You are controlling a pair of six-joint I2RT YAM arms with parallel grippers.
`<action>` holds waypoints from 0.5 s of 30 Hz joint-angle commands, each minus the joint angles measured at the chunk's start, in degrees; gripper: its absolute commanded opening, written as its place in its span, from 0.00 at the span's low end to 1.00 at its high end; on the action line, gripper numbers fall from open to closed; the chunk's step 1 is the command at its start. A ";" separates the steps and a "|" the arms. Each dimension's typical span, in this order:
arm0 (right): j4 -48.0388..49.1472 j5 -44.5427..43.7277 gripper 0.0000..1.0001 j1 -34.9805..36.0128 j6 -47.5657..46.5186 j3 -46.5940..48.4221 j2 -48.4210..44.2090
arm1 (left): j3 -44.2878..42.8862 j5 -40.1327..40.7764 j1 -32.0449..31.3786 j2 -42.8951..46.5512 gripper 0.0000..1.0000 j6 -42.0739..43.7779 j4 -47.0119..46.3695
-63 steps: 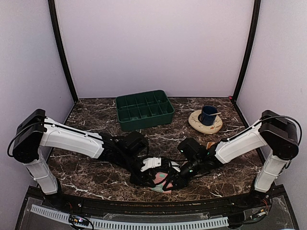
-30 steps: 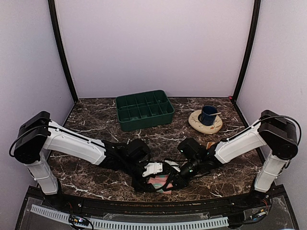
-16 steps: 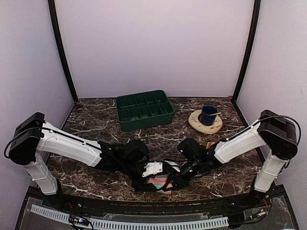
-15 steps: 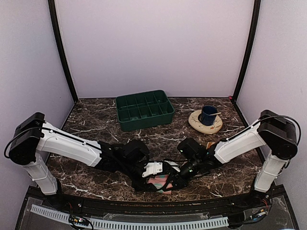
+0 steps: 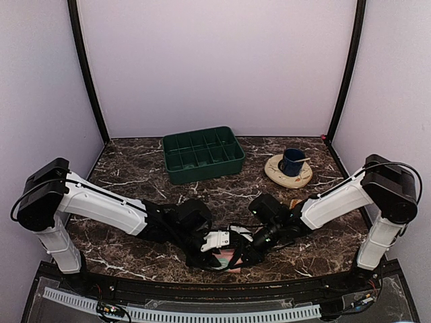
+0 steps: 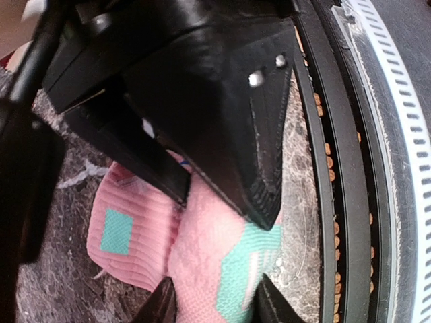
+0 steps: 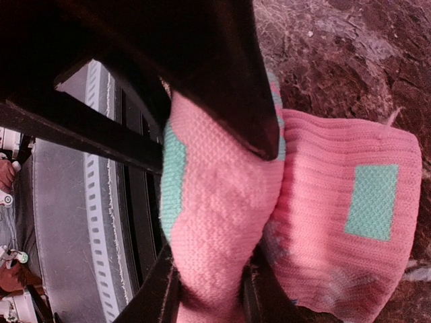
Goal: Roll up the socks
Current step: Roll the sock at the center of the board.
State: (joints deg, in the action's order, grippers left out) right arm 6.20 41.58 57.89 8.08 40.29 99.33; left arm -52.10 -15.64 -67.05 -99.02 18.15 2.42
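Observation:
The pink sock (image 5: 226, 256) with teal patches lies folded near the table's front edge, between both grippers. My left gripper (image 5: 214, 250) reaches in from the left. In the left wrist view its fingertips straddle a thick pink fold (image 6: 202, 256), and the left gripper (image 6: 215, 306) is still closing on it. My right gripper (image 7: 209, 296) pinches the same pink sock (image 7: 222, 202) from the other side, its jaws tight on the fabric. A small tan piece (image 5: 294, 202), perhaps the other sock, peeks out behind the right arm.
A green compartment tray (image 5: 205, 170) stands at the back centre. A blue cup (image 5: 292, 161) sits on a tan saucer (image 5: 276, 171) at the back right. The black front rail (image 6: 337, 168) and a white perforated strip (image 5: 202, 313) run just beyond the sock.
The left gripper's jaws have narrowed onto the pink fold and shifted slightly toward the front edge. The right arm and its grip have stayed put.

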 commanded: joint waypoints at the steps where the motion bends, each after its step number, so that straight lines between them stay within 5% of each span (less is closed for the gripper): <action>1: -6.98 -2.71 0.04 0.38 0.75 -1.84 2.65 | -0.74 -0.36 -0.27 -1.65 0.29 0.39 1.34; 7: -7.39 -3.67 0.06 0.38 0.84 -1.58 2.49 | -0.97 -0.62 -0.28 -1.66 0.01 -0.01 2.34; 15: -5.89 -5.36 0.33 -0.11 4.46 -1.74 0.68 | -0.73 -1.82 -0.21 -2.33 0.00 -1.91 4.28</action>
State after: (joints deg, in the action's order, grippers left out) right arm 6.00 41.21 57.91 9.82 40.29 99.20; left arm -52.56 -17.02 -67.02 -99.26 17.61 3.55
